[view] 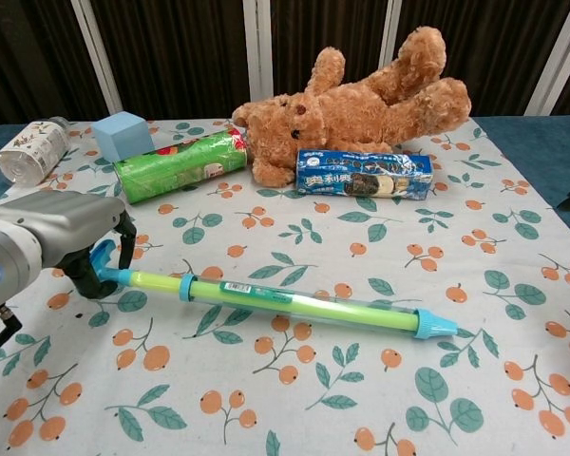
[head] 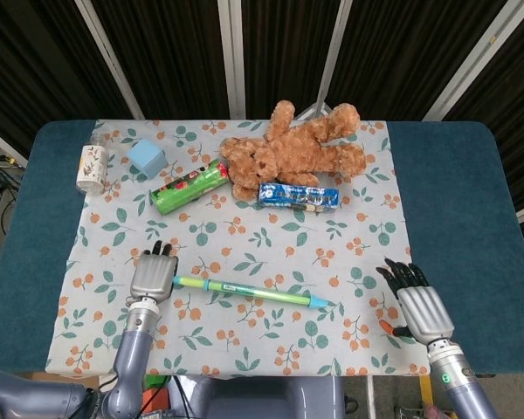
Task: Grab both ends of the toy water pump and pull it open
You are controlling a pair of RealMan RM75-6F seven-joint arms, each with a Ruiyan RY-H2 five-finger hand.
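Observation:
The toy water pump (head: 249, 291) (view: 285, 301) is a slim green tube with blue ends, lying slightly slanted across the near part of the floral cloth. My left hand (head: 153, 275) (view: 57, 242) grips its blue handle end on the left, fingers curled around it. The blue nozzle tip (head: 325, 303) (view: 435, 326) points right and lies free. My right hand (head: 419, 310) hovers at the cloth's right edge, fingers spread and holding nothing, a short way right of the tip. In the chest view only a dark fingertip shows at the right border.
At the back of the cloth lie a brown teddy bear (head: 293, 153), a blue biscuit box (head: 299, 195), a green can (head: 189, 187), a light blue cube (head: 146, 157) and a small bottle (head: 91, 168). The blue table (head: 458, 192) extends beyond the cloth on both sides.

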